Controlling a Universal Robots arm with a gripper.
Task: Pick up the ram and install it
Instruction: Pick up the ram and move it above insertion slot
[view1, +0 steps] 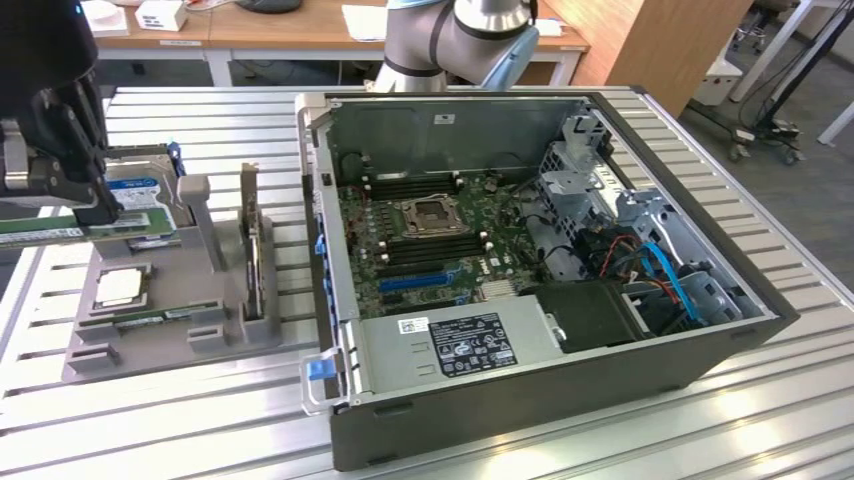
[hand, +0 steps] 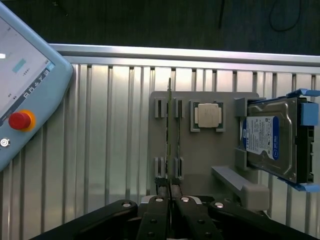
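Observation:
My gripper (view1: 74, 212) hangs above the left part of the grey parts holder (view1: 174, 335), at the exterior view's left. It is shut on the ram (view1: 34, 235), a thin green stick held level above the holder. In the wrist view the ram (hand: 169, 130) appears edge-on as a thin line running out from between the shut fingers (hand: 161, 200), with the holder (hand: 200, 165) below it. A second green stick (view1: 160, 317) lies in the holder's front slot. The open computer case (view1: 667, 380) is at the exterior view's right, its motherboard (view1: 427, 225) exposed.
The holder also carries a blue-labelled hard drive (hand: 272, 140), a processor chip (hand: 210, 115) and an upright dark expansion card (view1: 250, 235). A teach pendant with a red button (hand: 20, 120) lies beside the holder on the ribbed metal table (view1: 160, 420). The arm's base (view1: 454, 40) stands behind the case.

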